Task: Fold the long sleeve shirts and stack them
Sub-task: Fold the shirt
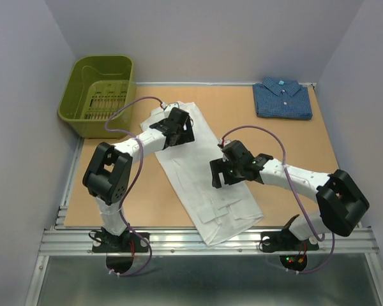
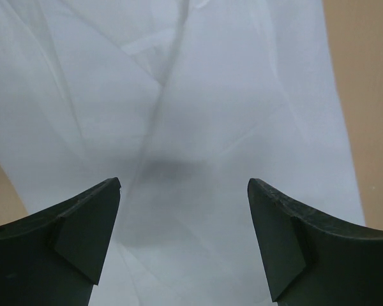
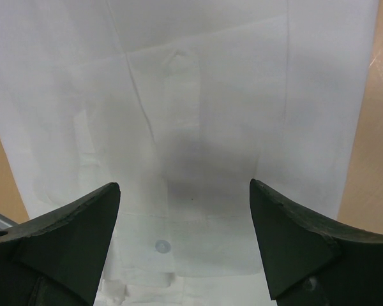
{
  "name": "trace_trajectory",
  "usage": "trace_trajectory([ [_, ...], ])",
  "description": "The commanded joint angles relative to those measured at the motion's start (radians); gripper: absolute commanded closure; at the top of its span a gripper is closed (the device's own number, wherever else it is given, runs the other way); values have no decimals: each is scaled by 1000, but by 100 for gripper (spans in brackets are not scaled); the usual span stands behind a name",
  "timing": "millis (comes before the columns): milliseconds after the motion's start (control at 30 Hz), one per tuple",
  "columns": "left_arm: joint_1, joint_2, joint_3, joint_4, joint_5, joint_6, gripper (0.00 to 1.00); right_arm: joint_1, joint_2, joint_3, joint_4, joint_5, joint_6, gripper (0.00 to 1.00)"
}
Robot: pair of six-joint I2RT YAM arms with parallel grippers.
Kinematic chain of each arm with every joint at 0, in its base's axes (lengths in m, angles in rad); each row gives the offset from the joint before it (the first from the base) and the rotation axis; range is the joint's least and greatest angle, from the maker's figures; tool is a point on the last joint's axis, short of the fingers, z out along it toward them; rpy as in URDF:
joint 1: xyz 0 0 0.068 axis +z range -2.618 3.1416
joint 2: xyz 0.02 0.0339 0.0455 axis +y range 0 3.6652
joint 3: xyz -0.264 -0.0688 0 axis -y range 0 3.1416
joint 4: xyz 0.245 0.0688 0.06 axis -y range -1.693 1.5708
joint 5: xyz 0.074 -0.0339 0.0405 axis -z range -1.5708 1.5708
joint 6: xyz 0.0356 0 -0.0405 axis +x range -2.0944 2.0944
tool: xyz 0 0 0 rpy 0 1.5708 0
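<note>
The white long sleeve shirt (image 1: 201,175) lies as a long narrow strip running diagonally from the back left toward the table's front edge. A dark blue shirt (image 1: 282,98) sits folded at the back right corner. My left gripper (image 1: 179,131) hovers open over the white shirt's upper end; white cloth (image 2: 198,115) fills the left wrist view between the spread fingers (image 2: 83,223). Open as well, my right gripper (image 1: 222,173) hangs over the strip's right side, its fingers (image 3: 293,236) apart above the white cloth (image 3: 204,108) and a button (image 3: 161,246). Neither gripper holds anything.
A green plastic basket (image 1: 99,92) stands off the table's back left corner. Bare tan tabletop (image 1: 293,143) shows to the right of the white shirt, and the metal rail (image 1: 198,241) runs along the near edge.
</note>
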Motion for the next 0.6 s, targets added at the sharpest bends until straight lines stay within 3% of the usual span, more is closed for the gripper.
trace_trajectory([
  [0,5,30,5,0,-1,-32,8,3,14,-29,4,-31,28,13],
  [233,8,171,46,-7,-12,-38,9,4,57,-35,7,-70,46,14],
  [567,12,429,386,-78,-23,51,9,5,199,12,50,-140,77,13],
])
